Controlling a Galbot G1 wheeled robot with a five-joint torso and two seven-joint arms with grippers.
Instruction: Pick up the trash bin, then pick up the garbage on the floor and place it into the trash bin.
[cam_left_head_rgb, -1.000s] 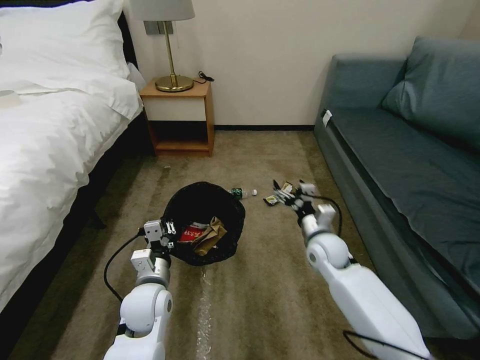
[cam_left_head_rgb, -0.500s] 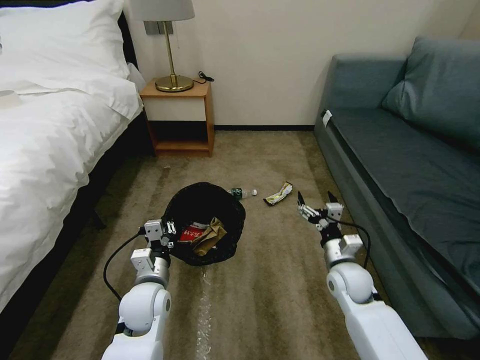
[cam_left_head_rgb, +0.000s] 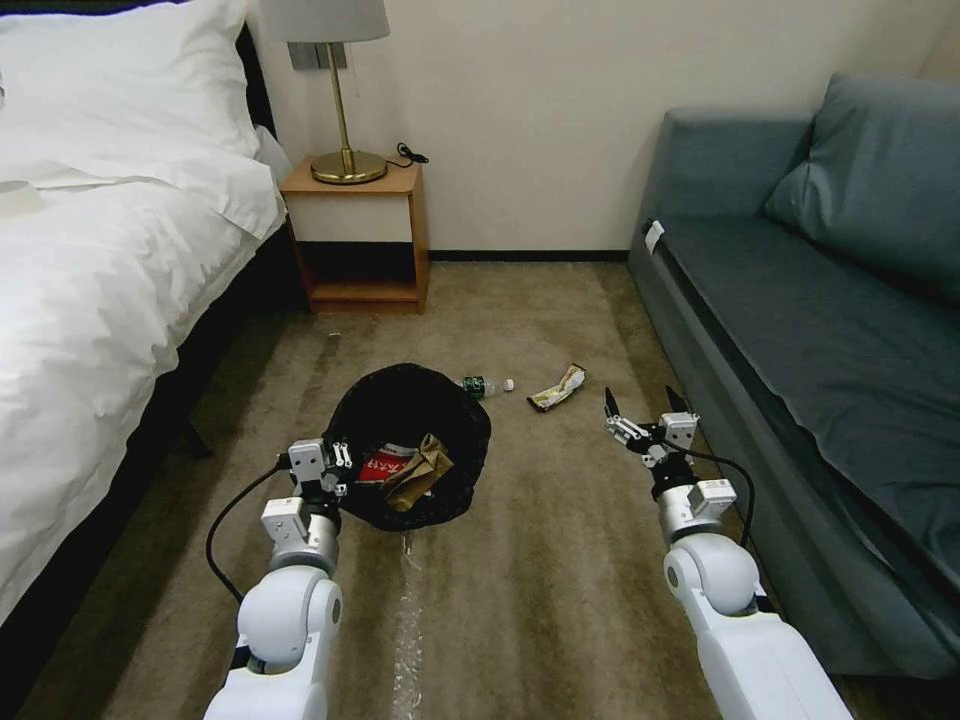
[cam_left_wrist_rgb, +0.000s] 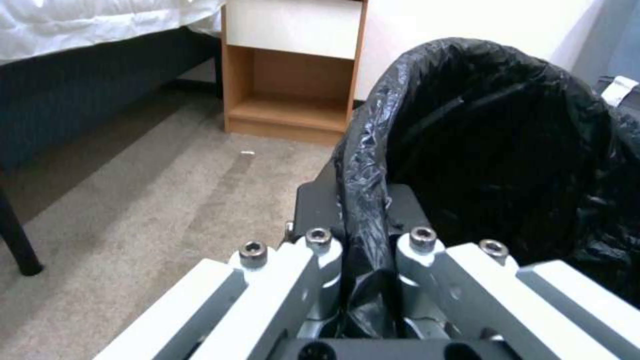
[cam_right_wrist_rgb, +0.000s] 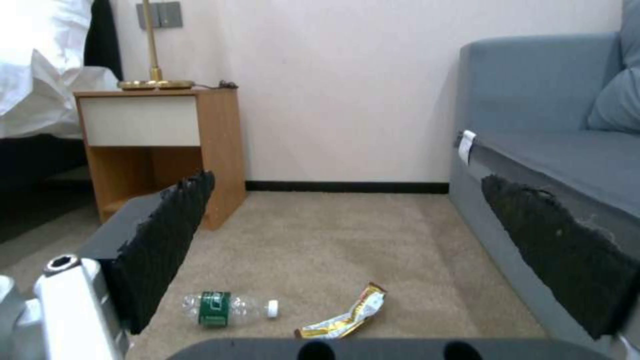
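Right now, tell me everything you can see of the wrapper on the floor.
The wrapper is a small crumpled strip, white and yellow with dark ends, shiny like foil or plastic. It lies flat on the carpet, twisted, one end pointing toward the sofa. The bottle lies beside it, apart. The open right claw hovers near it, not touching. Nothing touches it but the carpet.

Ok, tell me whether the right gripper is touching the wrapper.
Apart. The head view shows the right gripper open with bare carpet between it and the wrapper; the right wrist view shows the wrapper lying beyond its fingers.
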